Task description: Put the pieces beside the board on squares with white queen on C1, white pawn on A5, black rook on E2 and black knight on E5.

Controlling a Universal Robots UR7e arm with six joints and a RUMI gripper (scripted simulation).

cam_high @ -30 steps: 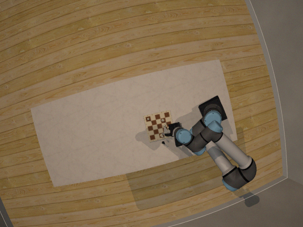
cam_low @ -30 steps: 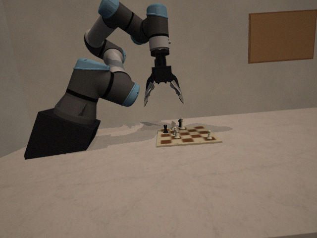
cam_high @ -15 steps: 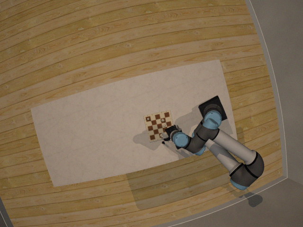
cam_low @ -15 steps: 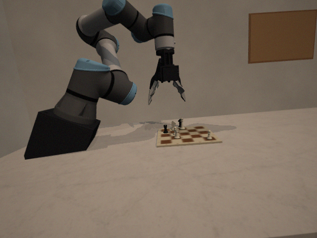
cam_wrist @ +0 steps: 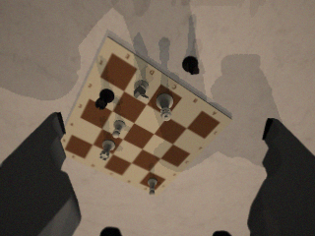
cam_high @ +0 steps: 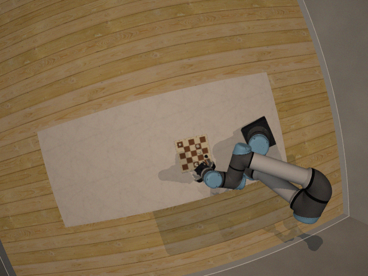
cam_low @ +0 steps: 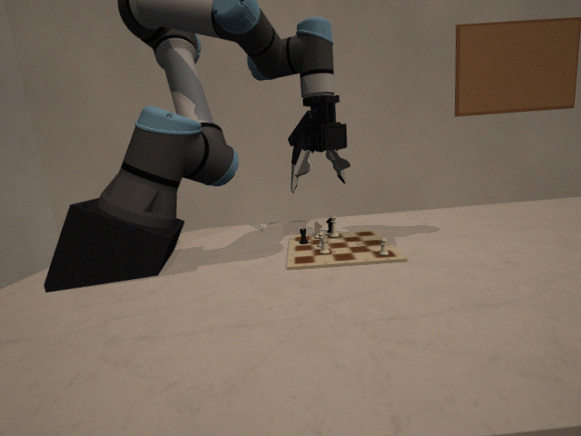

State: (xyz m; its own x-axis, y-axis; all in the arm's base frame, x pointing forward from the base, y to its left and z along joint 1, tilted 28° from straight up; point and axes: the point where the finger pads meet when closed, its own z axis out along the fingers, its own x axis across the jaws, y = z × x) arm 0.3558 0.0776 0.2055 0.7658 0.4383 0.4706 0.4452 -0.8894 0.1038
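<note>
The black knight (cam_low: pixel 329 225) (cam_wrist: pixel 190 65) stood off the board (cam_high: pixel 184 171) (cam_low: pixel 347 266) (cam_wrist: pixel 223 117) on the worktop (cam_high: pixel 118 154) (cam_low: pixel 290 347) (cam_wrist: pixel 290 98), near its lettered edge on the C and B side. The jaws (cam_high: pixel 204 171) (cam_low: pixel 318 185) were released and spread wide, above the pieces and touching none. The white queen (cam_high: pixel 196 164) (cam_low: pixel 333 227) (cam_wrist: pixel 164 103) stood upright on C1, the black rook (cam_low: pixel 302 235) (cam_wrist: pixel 104 97) on E2, and the white pawn (cam_high: pixel 180 144) (cam_low: pixel 383 247) (cam_wrist: pixel 153 184) on A5. A white knight (cam_low: pixel 318 230) (cam_wrist: pixel 141 89) occupied D1; two other white pieces stood on D3 and D4.

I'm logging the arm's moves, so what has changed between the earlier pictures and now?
The gripper moved left and down in the top view, rightward in the exterior view. Nothing was taken hold of or let go; its fingers are open. The board stayed put.
</note>
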